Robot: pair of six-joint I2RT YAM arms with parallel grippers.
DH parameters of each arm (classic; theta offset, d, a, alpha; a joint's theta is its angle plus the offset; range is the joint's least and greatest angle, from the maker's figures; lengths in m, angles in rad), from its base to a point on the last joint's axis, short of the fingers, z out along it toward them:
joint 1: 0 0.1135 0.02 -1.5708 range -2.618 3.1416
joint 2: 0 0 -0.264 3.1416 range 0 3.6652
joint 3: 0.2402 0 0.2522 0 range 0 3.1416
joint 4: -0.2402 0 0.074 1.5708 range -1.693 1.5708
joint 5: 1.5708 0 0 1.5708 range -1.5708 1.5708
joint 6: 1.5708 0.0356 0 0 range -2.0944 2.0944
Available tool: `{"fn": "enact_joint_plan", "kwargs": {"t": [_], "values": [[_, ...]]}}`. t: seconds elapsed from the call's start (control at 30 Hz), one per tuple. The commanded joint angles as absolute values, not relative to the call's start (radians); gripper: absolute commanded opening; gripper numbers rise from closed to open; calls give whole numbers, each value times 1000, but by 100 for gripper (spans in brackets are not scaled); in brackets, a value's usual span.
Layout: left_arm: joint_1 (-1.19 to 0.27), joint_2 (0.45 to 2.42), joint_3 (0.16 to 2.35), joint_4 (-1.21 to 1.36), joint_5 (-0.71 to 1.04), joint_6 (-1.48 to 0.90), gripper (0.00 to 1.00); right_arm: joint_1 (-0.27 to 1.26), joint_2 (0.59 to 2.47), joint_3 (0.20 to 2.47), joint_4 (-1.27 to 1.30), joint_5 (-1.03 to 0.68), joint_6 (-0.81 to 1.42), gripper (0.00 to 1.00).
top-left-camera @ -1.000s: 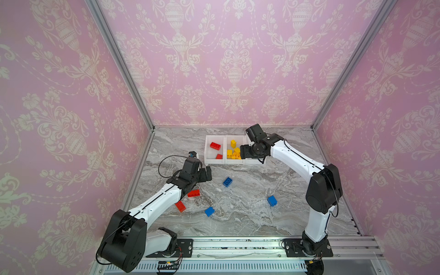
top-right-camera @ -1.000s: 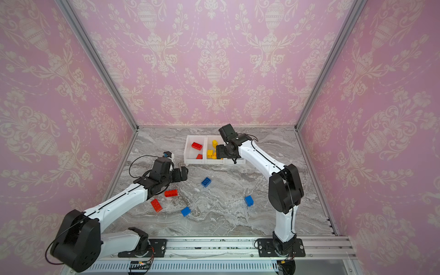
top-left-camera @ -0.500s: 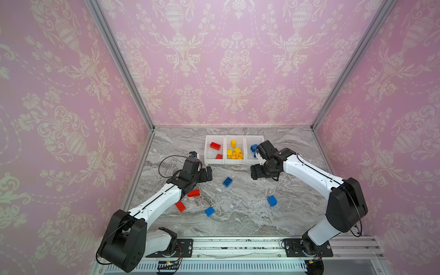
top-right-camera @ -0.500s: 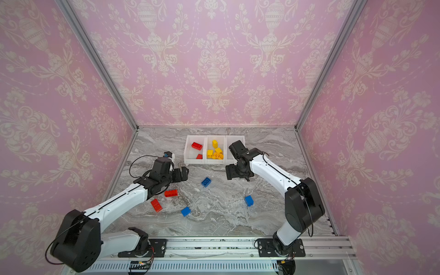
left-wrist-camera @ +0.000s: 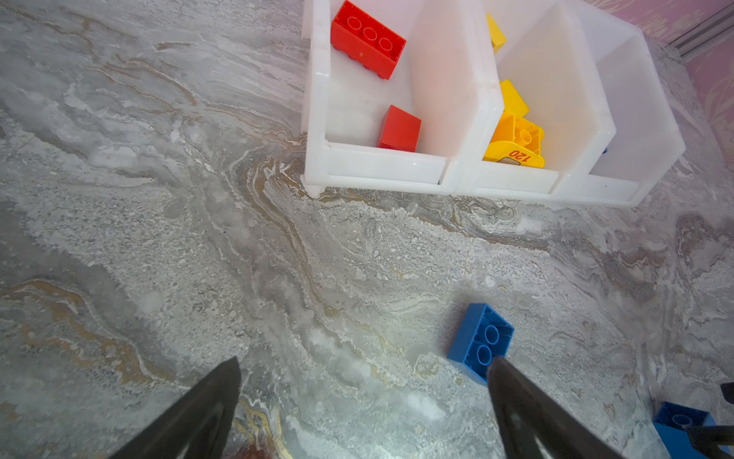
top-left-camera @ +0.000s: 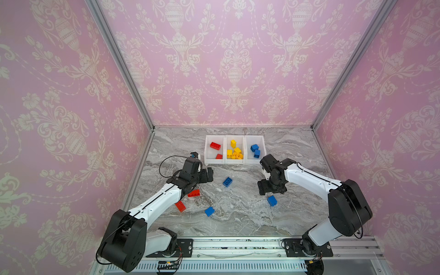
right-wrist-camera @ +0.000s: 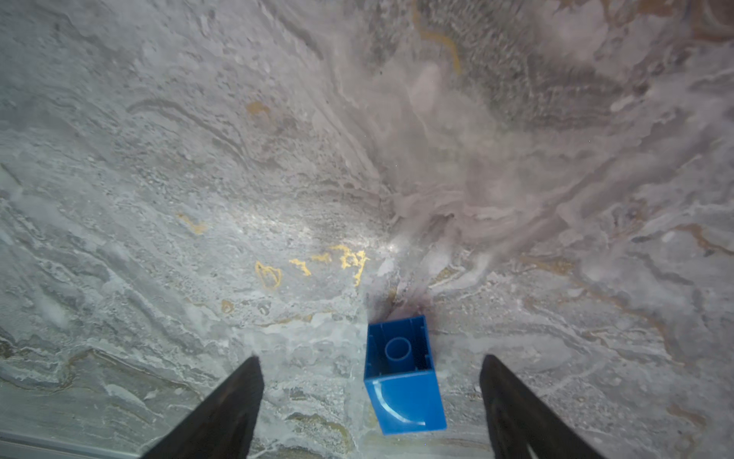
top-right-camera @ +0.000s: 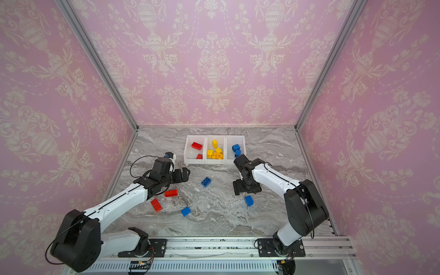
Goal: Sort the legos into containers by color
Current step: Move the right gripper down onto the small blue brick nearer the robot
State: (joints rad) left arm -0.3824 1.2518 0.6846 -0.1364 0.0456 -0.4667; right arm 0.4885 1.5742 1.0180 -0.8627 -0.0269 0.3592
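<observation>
- Landmark: the containers (top-left-camera: 234,161), 3 white bins joined in a row near the back of the marble table (top-left-camera: 240,226); we give every place from them
- Left bin: 1 long red brick (top-left-camera: 215,145) and 1 small red brick (top-left-camera: 219,156), apart
- Middle bin: yellow bricks (top-left-camera: 234,152) heaped together; we count about 4
- Right bin: 2 blue bricks (top-left-camera: 255,150), touching
- 5 bricks lie loose on the arm-base side of the containers
- flat blue brick (top-left-camera: 227,182): underside up, nearest of the 5, in front of the middle bin
- near red brick (top-left-camera: 194,193) and far red brick (top-left-camera: 180,206): further out, in front of the left bin and to its left, beside the left arm
- far blue brick (top-left-camera: 209,211): farthest out, in front of the left bin
- tipped blue brick (top-left-camera: 272,200): on its side, hollow showing, in front of the right bin and slightly to its right
- left gripper (left-wrist-camera: 363,362): jaws wide apart, nothing held; it hovers just in front of the left bin's outer corner, with the flat blue brick near 1 fingertip
- right gripper (top-left-camera: 271,191): jaws apart, nothing held, pointing down in front of the right bin; in the right wrist view the tipped blue brick sits between the fingers, touching neither
</observation>
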Motion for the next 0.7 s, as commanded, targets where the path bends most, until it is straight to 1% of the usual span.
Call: {"fn": "enact_joint_plan", "kwargs": {"t": [0.0,0.23,0.47,0.5,0.67], "values": [[-376,1245,704,-171,66,-479,99,485,1552,980,-877,-1,386,86],[-376,1258,712,-164,71,-482,99,486,1553,923,-834,2,397,83],[-377,1262,716,-166,70,-482,99,485,1533,863,-761,14,406,70],[-377,1263,716,-165,70,-482,99,486,1528,853,-749,20,405,65],[-377,1254,715,-164,70,-484,99,488,1507,807,-709,42,405,59]]}}
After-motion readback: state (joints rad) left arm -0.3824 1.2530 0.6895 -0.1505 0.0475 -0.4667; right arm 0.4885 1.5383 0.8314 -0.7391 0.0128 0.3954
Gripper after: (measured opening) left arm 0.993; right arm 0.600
